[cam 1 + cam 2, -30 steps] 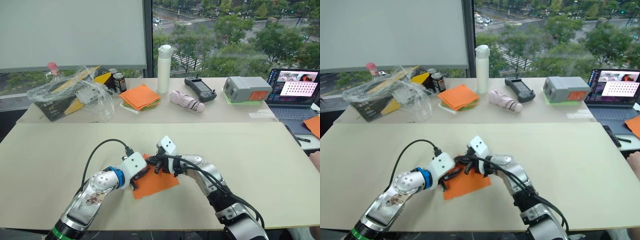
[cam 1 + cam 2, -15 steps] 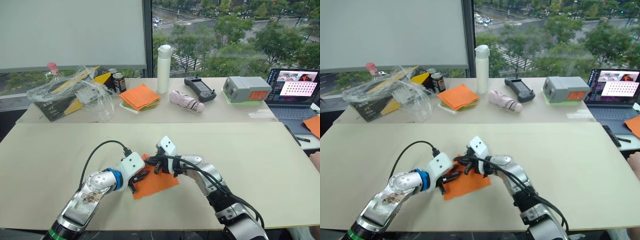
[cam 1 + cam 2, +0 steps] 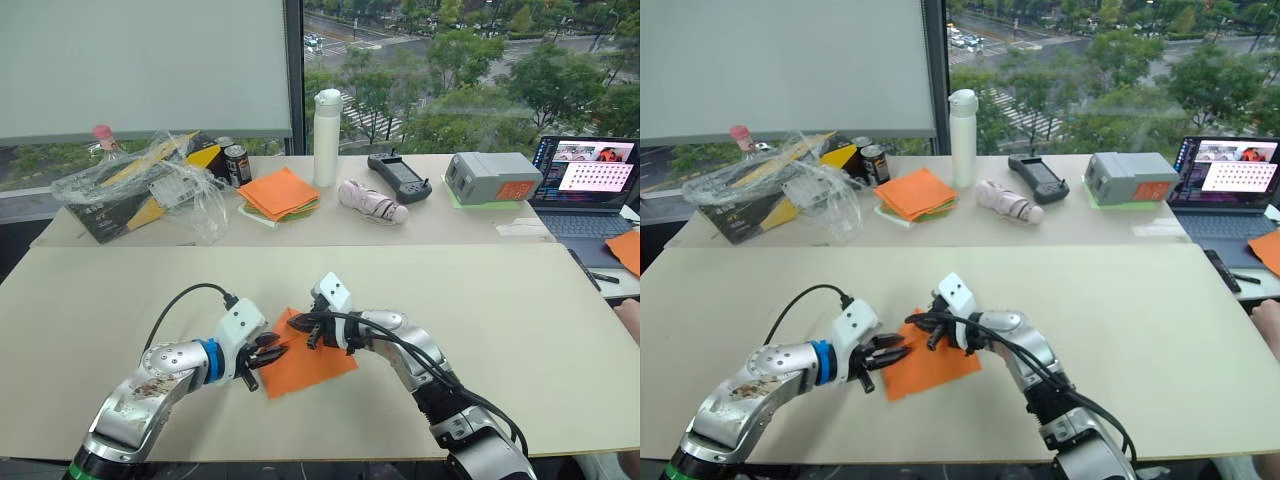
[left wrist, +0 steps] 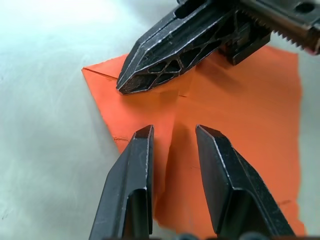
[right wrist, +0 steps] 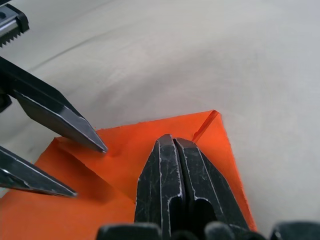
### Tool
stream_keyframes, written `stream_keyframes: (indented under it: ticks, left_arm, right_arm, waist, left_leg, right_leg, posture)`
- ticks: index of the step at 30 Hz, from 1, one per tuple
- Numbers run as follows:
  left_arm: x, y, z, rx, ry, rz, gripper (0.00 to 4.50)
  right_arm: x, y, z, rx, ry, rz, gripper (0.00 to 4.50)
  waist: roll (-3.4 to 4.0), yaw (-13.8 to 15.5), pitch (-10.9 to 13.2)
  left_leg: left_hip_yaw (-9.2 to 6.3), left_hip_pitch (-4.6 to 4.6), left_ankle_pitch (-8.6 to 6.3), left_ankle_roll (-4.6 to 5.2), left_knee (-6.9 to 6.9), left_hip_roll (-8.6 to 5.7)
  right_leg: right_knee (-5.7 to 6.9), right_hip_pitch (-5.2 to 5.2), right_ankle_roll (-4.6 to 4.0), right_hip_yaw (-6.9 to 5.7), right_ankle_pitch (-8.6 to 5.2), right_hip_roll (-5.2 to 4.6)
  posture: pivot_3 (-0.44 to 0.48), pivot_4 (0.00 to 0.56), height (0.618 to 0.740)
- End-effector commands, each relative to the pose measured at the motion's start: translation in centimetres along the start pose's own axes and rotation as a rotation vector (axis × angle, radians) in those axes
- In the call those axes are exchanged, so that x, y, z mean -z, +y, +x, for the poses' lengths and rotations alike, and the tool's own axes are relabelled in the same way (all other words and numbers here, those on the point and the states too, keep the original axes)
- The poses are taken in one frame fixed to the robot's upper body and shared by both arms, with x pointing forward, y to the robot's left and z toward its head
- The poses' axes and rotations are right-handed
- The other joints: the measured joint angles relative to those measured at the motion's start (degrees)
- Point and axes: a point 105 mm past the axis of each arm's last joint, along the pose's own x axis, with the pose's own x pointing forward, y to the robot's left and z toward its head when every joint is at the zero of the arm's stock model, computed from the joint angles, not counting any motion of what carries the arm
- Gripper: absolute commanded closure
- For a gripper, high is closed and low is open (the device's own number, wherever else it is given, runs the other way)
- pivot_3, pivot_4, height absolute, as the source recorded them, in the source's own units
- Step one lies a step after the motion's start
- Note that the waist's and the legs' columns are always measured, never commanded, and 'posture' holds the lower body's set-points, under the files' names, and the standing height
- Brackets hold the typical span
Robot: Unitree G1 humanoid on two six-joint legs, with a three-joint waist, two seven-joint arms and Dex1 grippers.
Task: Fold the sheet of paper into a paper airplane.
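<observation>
Orange and thin, the paper (image 3: 305, 362) lies flat on the pale table (image 3: 520, 330), right under both tools. One corner of it is folded over, and a crease runs across it.

The right tool (image 5: 174, 150) has its two fingers pressed tight together. Its tips rest on the paper near the folded corner, pushing down on it and not gripping it.

The left tool (image 4: 172, 131) is partly open, with a small gap between its two fingers. It sits low over the edge of the paper, with nothing between the fingers. Its tips point toward the right tool, and the two tools are close to each other.

Beyond the tools, on the far table, there is a pile of orange sheets (image 3: 280, 192), a white bottle (image 3: 327, 137), a clear plastic bag (image 3: 150, 185), a grey box (image 3: 493, 177) and a laptop (image 3: 585, 185). All of these are well apart from the tools.
</observation>
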Motion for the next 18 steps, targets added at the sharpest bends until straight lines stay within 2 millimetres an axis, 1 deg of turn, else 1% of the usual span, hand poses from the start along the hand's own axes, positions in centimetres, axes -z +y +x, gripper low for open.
stream_keyframes:
  ticks: [1, 3, 7, 10, 14, 16, 18]
  left_arm:
    - [-1.3, 0.6, -1.1, 0.001, -0.060, -0.039, 3.08]
    - [-1.4, 0.7, -1.6, 0.024, -0.082, -0.105, 3.08]
    - [0.0, 1.5, -3.1, 0.053, -0.076, -0.233, 3.08]
    - [0.3, 2.7, -3.6, 0.021, -0.100, -0.302, 3.08]
    - [0.3, 4.1, -3.8, -0.037, -0.147, -0.393, 3.08]
    - [0.0, 4.6, -3.7, -0.051, -0.191, -0.452, 3.63]
    - [-0.4, 4.5, -3.6, -0.039, -0.220, -0.490, 4.28]
  right_arm:
    - [0.4, 0.3, 0.2, -0.011, 0.012, -0.003, 4.50]
    - [0.4, 0.3, 0.2, -0.012, 0.012, -0.004, 4.50]
    - [0.4, 0.3, 0.3, -0.013, 0.012, -0.007, 4.50]
    - [0.4, 0.3, 0.3, -0.013, 0.012, -0.007, 4.50]
    - [0.5, 0.2, 0.3, -0.011, 0.014, -0.007, 4.50]
    - [0.5, 0.3, 0.3, -0.010, 0.014, -0.007, 4.50]
    - [0.5, 0.3, 0.3, -0.010, 0.014, -0.008, 4.50]
  waist:
    - [0.00, 0.0, 0.0]
    - [0.00, -0.1, 0.0]
    - [0.00, -0.5, 0.0]
    - [0.02, -0.8, 0.0]
    - [0.01, -0.7, 0.0]
    - [0.01, -0.8, 0.0]
    - [0.00, -0.9, 0.0]
  left_leg:
    - [0.00, 0.00, 0.00, 0.00, 0.00, 0.00]
    - [0.00, 0.00, 0.00, 0.00, 0.00, 0.00]
    - [-0.01, 0.00, 0.00, 0.00, 0.00, 0.01]
    - [-0.04, 0.01, 0.00, 0.00, -0.01, 0.02]
    - [-0.04, 0.00, 0.00, 0.00, 0.00, 0.01]
    - [-0.05, 0.00, 0.00, 0.00, 0.00, 0.01]
    - [-0.06, 0.00, 0.00, 0.00, 0.01, 0.01]
  right_leg:
    - [0.00, 0.00, 0.00, 0.00, 0.00, 0.00]
    - [0.00, 0.00, 0.00, 0.00, 0.00, 0.00]
    - [0.01, -0.01, 0.00, 0.00, 0.00, 0.01]
    - [0.04, -0.03, 0.00, 0.00, 0.00, 0.01]
    - [0.04, -0.02, 0.00, -0.01, 0.00, 0.00]
    - [0.05, -0.02, 0.00, -0.01, 0.00, 0.00]
    - [0.08, -0.03, 0.00, -0.01, 0.00, 0.00]
  posture:
    - [0.000, 0.150, 0.740]
    - [0.000, 0.150, 0.740]
    - [0.000, 0.150, 0.740]
    - [0.000, 0.150, 0.740]
    - [0.000, 0.150, 0.740]
    - [0.000, 0.150, 0.740]
    - [0.000, 0.150, 0.740]
